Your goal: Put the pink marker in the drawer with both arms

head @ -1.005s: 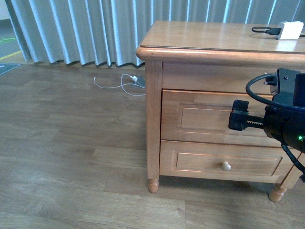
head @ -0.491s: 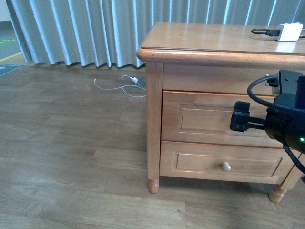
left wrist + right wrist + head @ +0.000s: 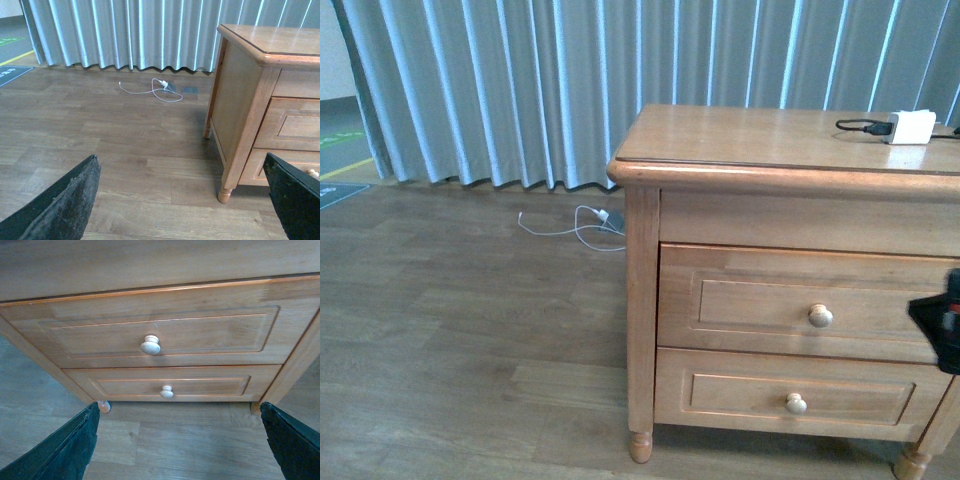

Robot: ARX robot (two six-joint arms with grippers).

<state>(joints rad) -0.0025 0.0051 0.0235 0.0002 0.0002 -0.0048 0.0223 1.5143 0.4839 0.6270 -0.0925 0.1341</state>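
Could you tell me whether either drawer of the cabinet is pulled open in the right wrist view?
No, the upper drawer and the lower drawer front both sit flush and closed, each with its knob facing out.

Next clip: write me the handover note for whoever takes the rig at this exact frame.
Left tool: open, empty, facing the floor beside the cabinet.
Right tool: open, empty, facing the drawer fronts.
Upper drawer and lower drawer: both shut.
Pink marker: not visible in any view.
Done: nothing visible.
Left: find the marker, open a drawer, put the marker inside.
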